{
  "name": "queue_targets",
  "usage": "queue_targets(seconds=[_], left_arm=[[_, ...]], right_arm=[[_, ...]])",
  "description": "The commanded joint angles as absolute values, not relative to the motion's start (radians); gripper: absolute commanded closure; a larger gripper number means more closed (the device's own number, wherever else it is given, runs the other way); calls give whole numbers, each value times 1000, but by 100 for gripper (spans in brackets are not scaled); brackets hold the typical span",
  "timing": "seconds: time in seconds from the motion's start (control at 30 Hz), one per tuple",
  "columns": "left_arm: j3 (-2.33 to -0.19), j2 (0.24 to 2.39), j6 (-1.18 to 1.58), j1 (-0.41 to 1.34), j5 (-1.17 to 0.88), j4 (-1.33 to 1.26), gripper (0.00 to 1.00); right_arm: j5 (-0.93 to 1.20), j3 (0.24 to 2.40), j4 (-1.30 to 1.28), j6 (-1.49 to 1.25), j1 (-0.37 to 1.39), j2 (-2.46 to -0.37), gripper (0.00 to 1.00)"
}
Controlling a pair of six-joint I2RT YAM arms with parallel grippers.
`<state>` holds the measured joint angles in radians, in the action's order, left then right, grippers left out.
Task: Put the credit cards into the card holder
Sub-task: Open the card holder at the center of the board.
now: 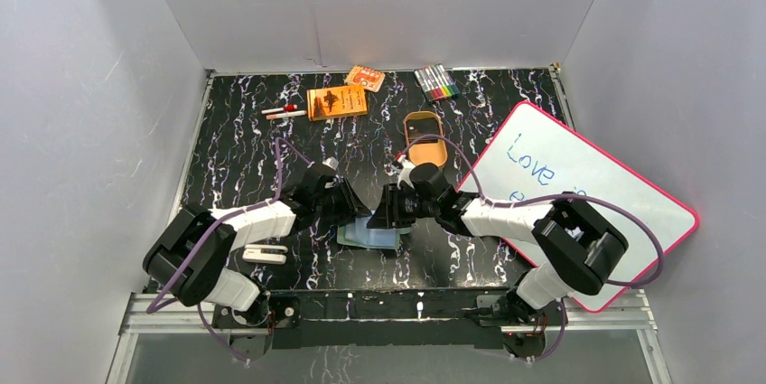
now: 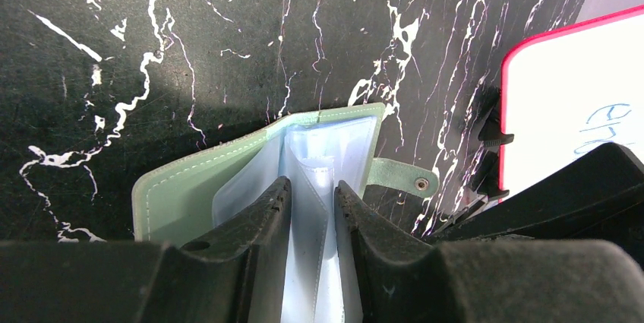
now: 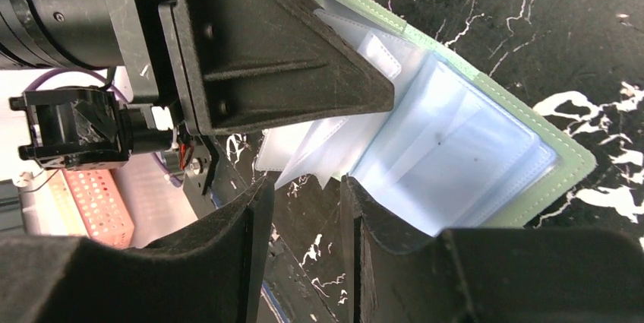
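Note:
The sage-green card holder (image 1: pixel 366 236) lies open on the black marbled table between the two arms, its pale blue clear sleeves fanned up. My left gripper (image 2: pixel 313 186) is shut on some of those sleeves, with the green cover (image 2: pixel 190 186) to its left and the snap tab (image 2: pixel 402 177) to its right. My right gripper (image 3: pixel 305 180) stands open at the holder's near edge. Only the table shows between its fingers, and the sleeve corners lie just past the tips. The open holder (image 3: pixel 456 140) fills only the upper middle and right of the right wrist view. No credit cards show in any view.
A red-rimmed whiteboard (image 1: pixel 578 194) lies at the right, partly under the right arm. A golden oval tin (image 1: pixel 425 138), an orange booklet (image 1: pixel 336 102), a small orange pack (image 1: pixel 365 78), markers (image 1: pixel 436 82) and pens (image 1: pixel 283 112) sit further back. A white object (image 1: pixel 265 253) lies by the left arm.

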<state>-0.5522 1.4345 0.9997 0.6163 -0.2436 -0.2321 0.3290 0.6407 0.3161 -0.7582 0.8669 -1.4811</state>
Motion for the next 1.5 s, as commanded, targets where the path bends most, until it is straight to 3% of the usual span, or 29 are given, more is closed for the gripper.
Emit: queue_targets(seconds=[0.0,0.3,1.13,1.4,1.47], left_arm=[[-549,1411,987,614,-243,-231,75],[-555,1410,981,614,-238,-221,76],[-555,1410,980,613,-239,-222,76],[-562,1393,974,614,-230,-202,73],[-565,1380,968,614,-222,-191,70]], right_arm=[[366,712,345,-778,875,-1510,54],[365,770,270,-770,888,-1551,54],[384,856,196,-789,907,-1644,67],[384,853,198,-795,908,-1648,99],[381,850,196,-796,907,-1646,100]])
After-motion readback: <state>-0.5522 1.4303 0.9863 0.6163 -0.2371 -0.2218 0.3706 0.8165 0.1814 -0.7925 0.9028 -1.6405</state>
